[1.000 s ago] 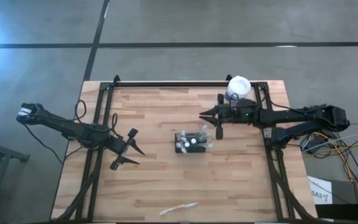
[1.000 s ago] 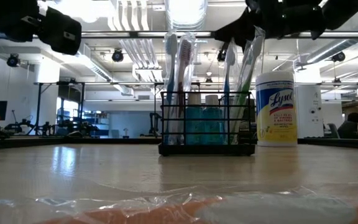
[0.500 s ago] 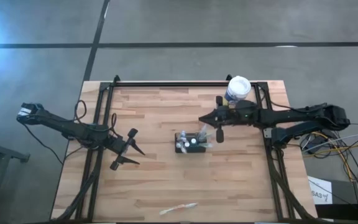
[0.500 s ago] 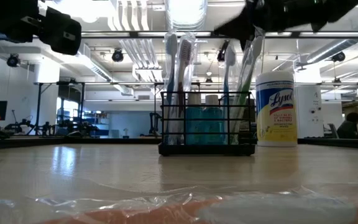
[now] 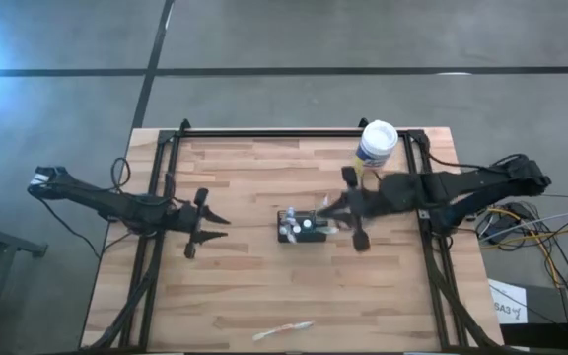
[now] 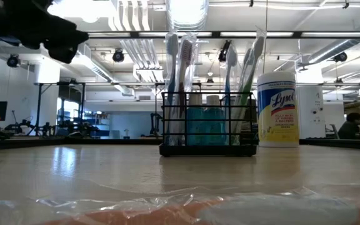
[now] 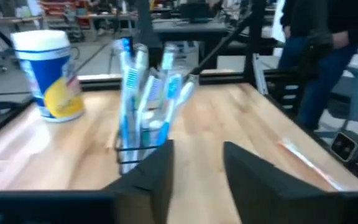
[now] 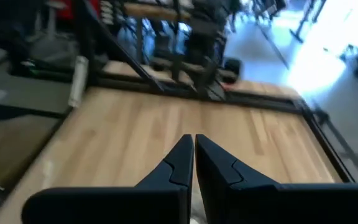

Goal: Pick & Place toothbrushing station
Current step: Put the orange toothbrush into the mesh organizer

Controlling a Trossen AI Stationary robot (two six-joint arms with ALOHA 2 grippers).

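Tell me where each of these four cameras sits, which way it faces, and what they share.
High view: overhead, straight down on the table; both arms show, left gripper and right gripper flanking the toothbrushing station.
Low view: table height, level across at the station and the canister; part of a dark arm at upper left.
Left wrist view: on the left arm, facing the station; its open gripper shows.
Right wrist view: on the right arm, facing bare tabletop; its shut gripper shows.
Shared: high, low and left wrist views show station and canister.

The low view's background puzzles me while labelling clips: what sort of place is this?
Probably an open-plan robotics lab or workshop: exposed ceiling ducts, strip lights, and other framed workbenches behind the wooden table.
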